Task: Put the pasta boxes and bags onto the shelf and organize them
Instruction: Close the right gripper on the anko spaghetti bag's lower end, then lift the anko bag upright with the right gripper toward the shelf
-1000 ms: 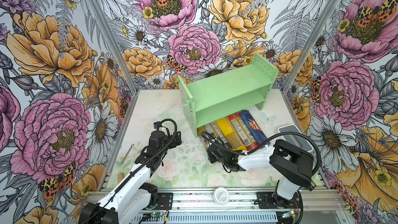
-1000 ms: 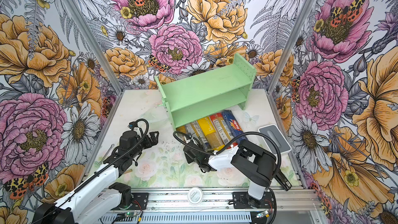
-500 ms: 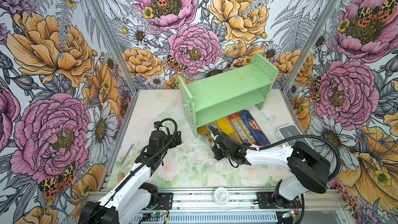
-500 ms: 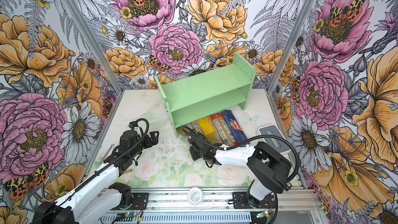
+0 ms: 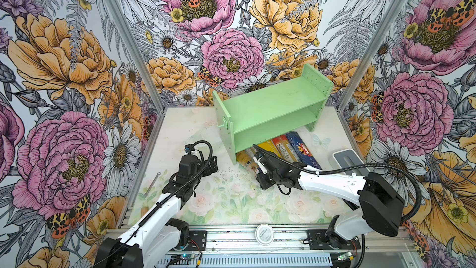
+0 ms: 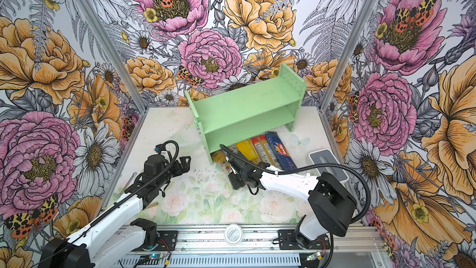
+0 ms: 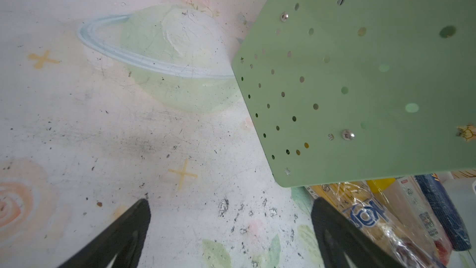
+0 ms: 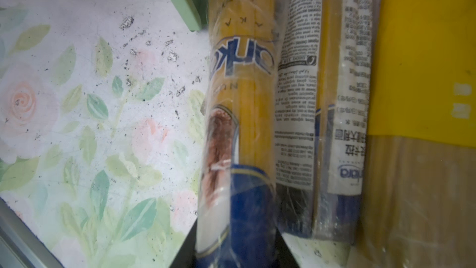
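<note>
Clear-wrapped spaghetti pack [image 8: 242, 99] clamped at its blue end by right gripper [image 8: 237, 243], beside shelf [image 5: 268, 114] left panel. Yellow pack [image 5: 269, 146], red pack [image 5: 283, 145], dark-blue pack [image 5: 300, 148] alongside, far ends under shelf front. Left gripper [image 7: 229, 228] spread wide, empty, left of shelf.

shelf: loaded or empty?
Empty: both boards of the shelf show bare green; the pasta packs lie on the table at its foot.

Mint-green shelf [image 6: 244, 109], clear blue-ended pack [image 8: 244, 99], yellow pack [image 6: 247, 148], floral table [image 6: 206, 202].
</note>
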Controlling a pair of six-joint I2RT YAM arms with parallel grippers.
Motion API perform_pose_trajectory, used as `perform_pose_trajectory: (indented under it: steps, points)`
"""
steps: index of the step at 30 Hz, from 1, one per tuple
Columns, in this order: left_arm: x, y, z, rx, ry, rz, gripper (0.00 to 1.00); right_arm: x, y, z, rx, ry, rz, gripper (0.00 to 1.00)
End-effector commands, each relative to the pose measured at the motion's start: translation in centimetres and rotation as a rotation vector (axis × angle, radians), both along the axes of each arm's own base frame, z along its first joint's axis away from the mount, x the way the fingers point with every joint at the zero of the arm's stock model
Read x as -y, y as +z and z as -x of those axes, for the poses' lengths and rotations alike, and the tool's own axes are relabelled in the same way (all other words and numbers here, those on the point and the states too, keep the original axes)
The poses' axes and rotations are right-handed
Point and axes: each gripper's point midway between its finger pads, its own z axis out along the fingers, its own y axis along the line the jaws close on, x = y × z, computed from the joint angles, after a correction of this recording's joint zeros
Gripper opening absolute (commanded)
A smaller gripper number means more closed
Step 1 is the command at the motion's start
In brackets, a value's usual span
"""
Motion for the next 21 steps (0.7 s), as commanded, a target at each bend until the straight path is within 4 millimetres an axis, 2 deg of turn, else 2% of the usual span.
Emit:
perform_pose_trajectory:
  steps: [1,12,21]
  points:
    - [0.4,1.7,-0.7,0.040,-0.011,0.029,0.99,-0.4,4.3,-0.2,0.055,0.027,-0.075,0.00]
    - [0.9,1.6,-1.2,0.024,-0.017,0.041,0.99,2.1,7.9,1.5,0.057,0.016,-0.107,0.00]
    - [1.5,1.1,-1.4,0.002,-0.041,0.039,0.99,3.8,10.0,2.6,0.060,0.005,-0.105,0.00]
